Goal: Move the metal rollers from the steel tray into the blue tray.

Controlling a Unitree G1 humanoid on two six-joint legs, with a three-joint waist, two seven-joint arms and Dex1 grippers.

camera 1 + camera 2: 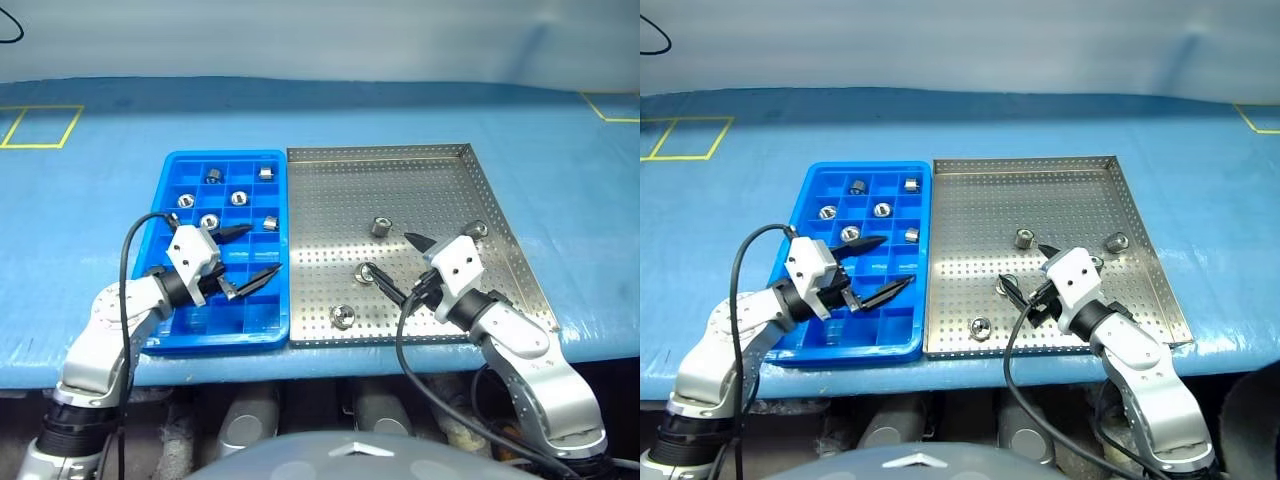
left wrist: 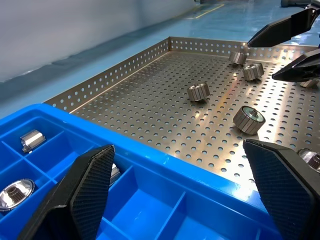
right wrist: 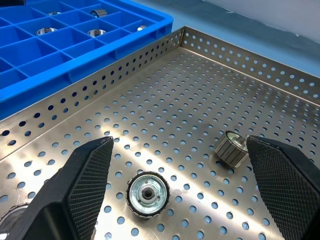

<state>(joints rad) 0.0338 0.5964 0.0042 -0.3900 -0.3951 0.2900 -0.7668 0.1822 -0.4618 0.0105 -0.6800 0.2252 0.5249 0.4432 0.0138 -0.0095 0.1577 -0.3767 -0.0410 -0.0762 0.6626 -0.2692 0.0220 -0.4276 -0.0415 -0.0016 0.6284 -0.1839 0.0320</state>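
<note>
We hold our left gripper (image 1: pixel 252 255) wide open and empty over the gridded blue plastic tray (image 1: pixel 180 330); our right gripper (image 1: pixel 398 267) gapes empty above the perforated steel tray (image 1: pixel 420 170), straddling a small ribbed metal roller (image 3: pixel 147 194), probably to grasp it; several rollers already sit in blue cells.

We see the steel tray (image 1: pixel 400 165) and the blue tray (image 1: pixel 180 160) lying edge to edge, their low rims forming the only ridge between them. On the steel tray's perforated floor, the far half and the far left corner lie bare; at least five metal rollers (image 1: pixel 381 227) stand scattered across the near half, one close to the right rim, one near the front edge. The right gripper (image 1: pixel 392 265), jaws spread, hangs over that near half, one roller between its fingers. The left gripper (image 1: pixel 247 255), jaws spread, hangs over the blue tray's near right cells; six far cells are occupied.
</note>
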